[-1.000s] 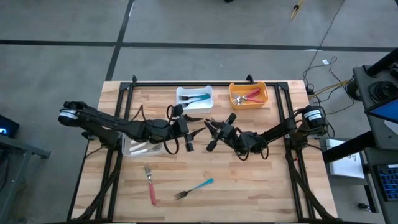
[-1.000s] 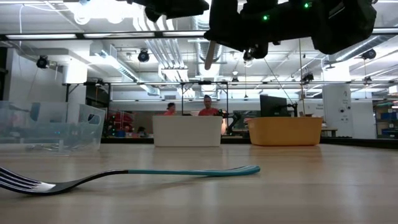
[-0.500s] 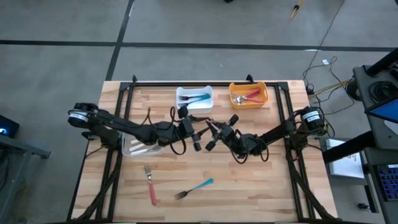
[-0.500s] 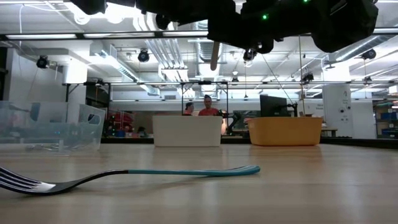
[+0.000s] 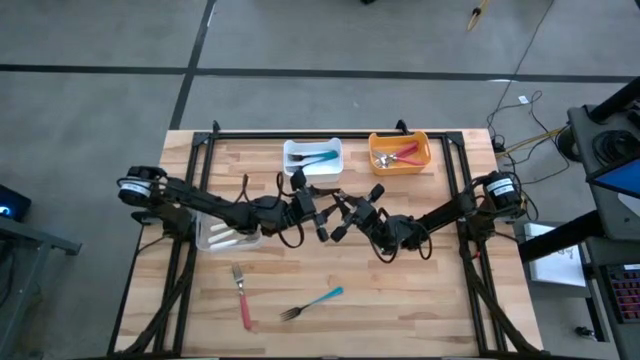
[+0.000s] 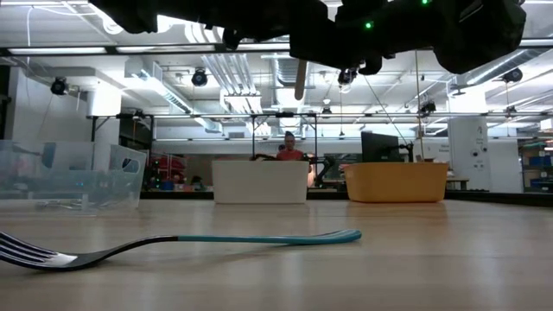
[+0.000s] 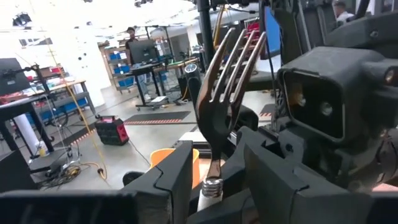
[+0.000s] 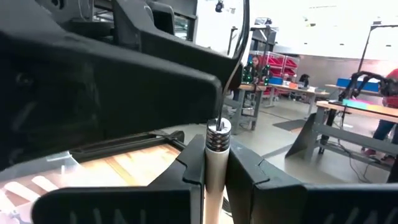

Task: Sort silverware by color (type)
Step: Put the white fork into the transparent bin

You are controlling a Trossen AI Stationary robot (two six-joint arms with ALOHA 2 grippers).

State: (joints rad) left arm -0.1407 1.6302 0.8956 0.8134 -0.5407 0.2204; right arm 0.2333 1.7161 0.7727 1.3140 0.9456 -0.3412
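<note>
The right gripper (image 8: 214, 177) is clamped on the white-handled fork (image 8: 217, 155) above mid-table; the left gripper (image 7: 214, 168) brackets its neck, fingers apart, not yet gripping. Judged step: a handover. Next, the right opens before the left closes. Only the left wrist view shows the tines.

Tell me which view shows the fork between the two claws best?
The left wrist view: the white-handled fork fills it, tines up. The right wrist view shows only its handle, the low view a hanging sliver, the high view almost nothing.
</note>
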